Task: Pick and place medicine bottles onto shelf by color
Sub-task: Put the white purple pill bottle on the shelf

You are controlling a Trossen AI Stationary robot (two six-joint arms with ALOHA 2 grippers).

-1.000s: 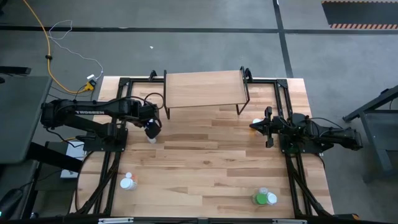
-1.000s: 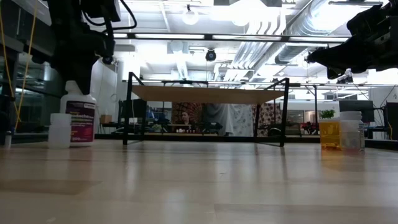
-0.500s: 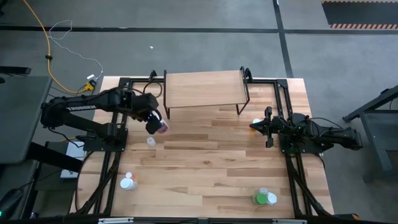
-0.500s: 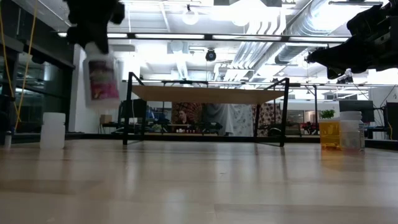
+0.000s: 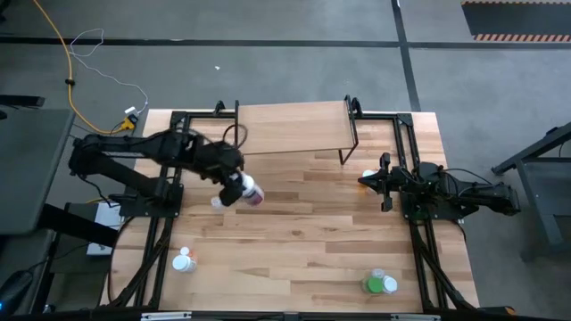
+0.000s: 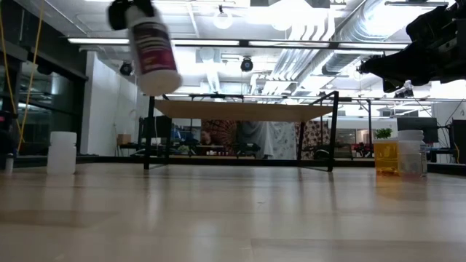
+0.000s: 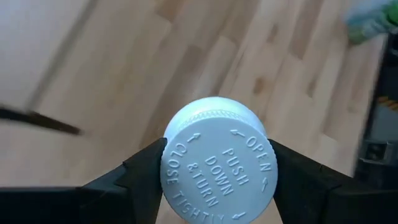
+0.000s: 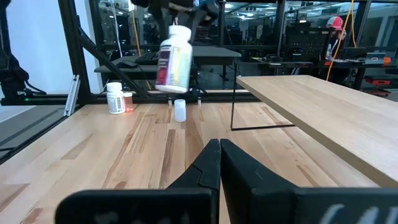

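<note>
My left gripper (image 5: 234, 185) holds a white medicine bottle with a magenta label (image 5: 250, 192) in the air, left of the table's middle and in front of the shelf's left end. In the low view this bottle (image 6: 154, 51) hangs tilted, higher than the shelf (image 6: 244, 110). The shelf (image 5: 290, 127) is a light-wood board on black legs at the far middle. A small white bottle (image 5: 217, 202) stands on its base on the table just below the lifted one. My right gripper (image 5: 361, 181) is shut, level, at the right. My left gripper pinches the bottle's white cap (image 7: 173, 168) between its two fingers (image 7: 140, 177), one on each side of the cap's rim. The fingers come from above, slanting down. The bottle hangs below them, tilted with its base toward the table's right, clear of the table.
A white bottle and a small orange-red one stand near the front left, a green bottle (image 5: 381, 283) near the front right. An orange bottle (image 6: 386, 156) and a white one (image 6: 411, 154) stand by my right gripper. Black frame rails run along both sides.
My left gripper has lifted the magenta-labelled bottle off the table, from beside the small white bottle to above shelf height, moving a little toward the table's right. The bottle has tipped from upright to tilted. The small white bottle has stayed in place.
</note>
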